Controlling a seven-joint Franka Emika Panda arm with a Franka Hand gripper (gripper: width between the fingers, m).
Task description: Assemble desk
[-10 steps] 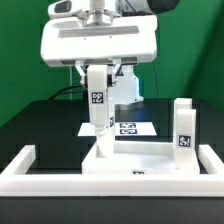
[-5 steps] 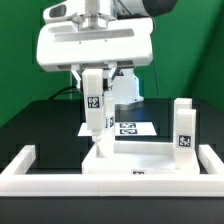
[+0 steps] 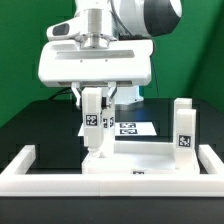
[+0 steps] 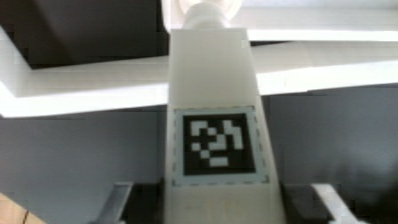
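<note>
Tabletop (image 3: pixel 30 115): leg (image 3: pixel 92 118) between fingers (image 4: pixel 326 197)

We see the exterior view evenly and brightly lit, seemingly from above: the white arm housing (image 3: pixel 95 62) and the border wall (image 3: pixel 40 172) near the surface's front edge are nearly blown out, with little shading to separate their faces. The black surface (image 3: pixel 45 118) stays dark and matte, without glare, and shadows under the white parts are soft and faint. The picture is small and slightly soft overall. In the wrist view, the leg (image 4: pixel 215 100) runs up the middle of the frame and its tag (image 4: pixel 221 143) is blurred, its edges smeared; the background is out of focus too.
</note>
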